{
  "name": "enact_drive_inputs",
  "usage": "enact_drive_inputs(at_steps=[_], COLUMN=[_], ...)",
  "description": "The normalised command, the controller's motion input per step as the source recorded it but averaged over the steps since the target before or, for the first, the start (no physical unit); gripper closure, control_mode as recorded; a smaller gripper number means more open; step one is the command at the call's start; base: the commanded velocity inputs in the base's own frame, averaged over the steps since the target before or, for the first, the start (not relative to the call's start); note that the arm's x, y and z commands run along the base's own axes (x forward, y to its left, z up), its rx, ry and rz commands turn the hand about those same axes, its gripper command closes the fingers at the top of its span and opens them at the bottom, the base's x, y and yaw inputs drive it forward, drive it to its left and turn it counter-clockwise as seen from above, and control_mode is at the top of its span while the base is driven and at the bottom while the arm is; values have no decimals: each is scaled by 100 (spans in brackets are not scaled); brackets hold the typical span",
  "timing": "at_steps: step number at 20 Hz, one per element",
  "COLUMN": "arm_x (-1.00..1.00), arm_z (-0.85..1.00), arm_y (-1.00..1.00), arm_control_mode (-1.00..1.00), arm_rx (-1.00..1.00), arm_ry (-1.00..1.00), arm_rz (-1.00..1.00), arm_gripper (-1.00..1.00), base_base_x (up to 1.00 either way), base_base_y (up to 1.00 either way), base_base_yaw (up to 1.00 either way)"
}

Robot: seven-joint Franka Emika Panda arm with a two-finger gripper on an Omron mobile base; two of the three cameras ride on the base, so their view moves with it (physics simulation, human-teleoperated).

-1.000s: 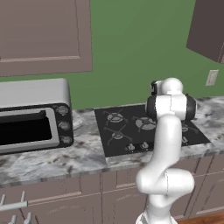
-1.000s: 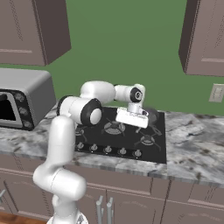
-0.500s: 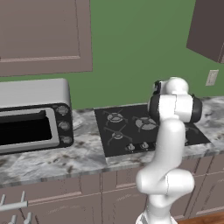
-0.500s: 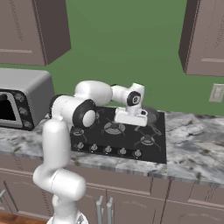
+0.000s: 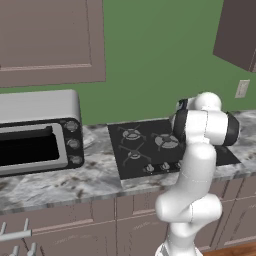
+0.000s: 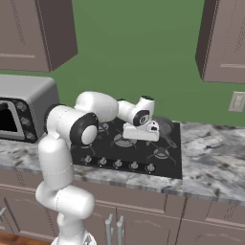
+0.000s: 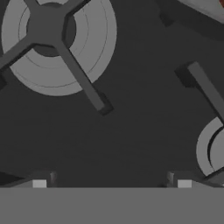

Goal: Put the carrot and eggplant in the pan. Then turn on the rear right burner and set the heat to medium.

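We see the table (image 5: 60,182) and toaster oven (image 5: 35,132) unmoved, with the oven cut off at the left edge. In left base view the arm (image 5: 197,165) hides the right half of the cooktop (image 5: 142,150). Now the hand (image 6: 139,137) sits lower over the cooktop than half a second ago, fingers wide apart, holding nothing, near a burner (image 7: 50,39). We can't place the carrot or eggplant. An orange sliver (image 7: 222,2) is clipped at the hand view's corner.

The bench (image 5: 75,182) is mottled grey-and-white marble. The cooktop (image 6: 165,158) is black, with grey burner rings (image 7: 57,48) under dark grates. The toaster oven (image 5: 37,127) is silver with a black door. The wall (image 5: 155,55) is green; the cabinets (image 5: 50,40) are brownish mauve. The arm (image 6: 72,139) is white with dark joints.
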Motion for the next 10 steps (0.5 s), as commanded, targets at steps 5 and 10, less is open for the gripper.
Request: enact_drive_inputs(at_steps=[5,10], arm_x=[4,3], arm_z=[0,1], arm_y=[0,0], arm_control_mode=[-100,-100], arm_rx=[-6,-2], arm_ry=[8,7], arm_rz=[-29,-11], arm_gripper=[-100,-100], base_base_x=[0,0], base_base_y=[0,0], base_base_yaw=[0,0])
